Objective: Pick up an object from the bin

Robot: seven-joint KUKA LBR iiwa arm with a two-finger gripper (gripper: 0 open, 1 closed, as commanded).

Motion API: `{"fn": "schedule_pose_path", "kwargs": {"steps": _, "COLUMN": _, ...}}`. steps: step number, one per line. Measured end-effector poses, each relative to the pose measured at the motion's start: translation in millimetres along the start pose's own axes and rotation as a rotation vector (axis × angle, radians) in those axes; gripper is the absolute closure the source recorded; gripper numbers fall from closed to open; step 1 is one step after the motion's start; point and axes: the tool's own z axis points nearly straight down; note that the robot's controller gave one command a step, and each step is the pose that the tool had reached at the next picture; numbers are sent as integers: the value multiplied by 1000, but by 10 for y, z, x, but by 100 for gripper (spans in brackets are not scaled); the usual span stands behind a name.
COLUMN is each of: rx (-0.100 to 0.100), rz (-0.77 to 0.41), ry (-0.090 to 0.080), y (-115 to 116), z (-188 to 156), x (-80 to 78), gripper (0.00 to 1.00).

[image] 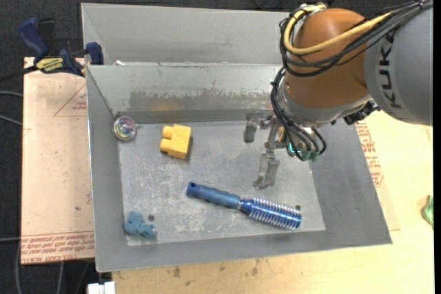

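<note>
Hovering right of centre in the grey bin (200, 89), my gripper (260, 151) has its fingers apart and empty. Just below it lies a blue hairbrush (242, 204), probably light, stiff, slick plastic. I judge its slim handle the best hold.

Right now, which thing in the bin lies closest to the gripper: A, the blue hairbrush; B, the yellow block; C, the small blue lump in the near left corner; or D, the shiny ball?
A: the blue hairbrush lies just in front of the gripper, while the other three things sit well off to the left.
</note>
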Motion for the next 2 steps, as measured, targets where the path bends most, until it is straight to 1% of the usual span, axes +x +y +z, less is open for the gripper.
{"fn": "schedule_pose_path", "kwargs": {"steps": 1, "rx": 0, "rz": -76, "ry": 0, "y": -191, "z": 1606, "x": 177, "gripper": 0}}
{"fn": "schedule_pose_path", "kwargs": {"steps": 2, "rx": -1, "rz": -76, "ry": -7, "y": -187, "z": 1564, "x": 154, "gripper": 100}}
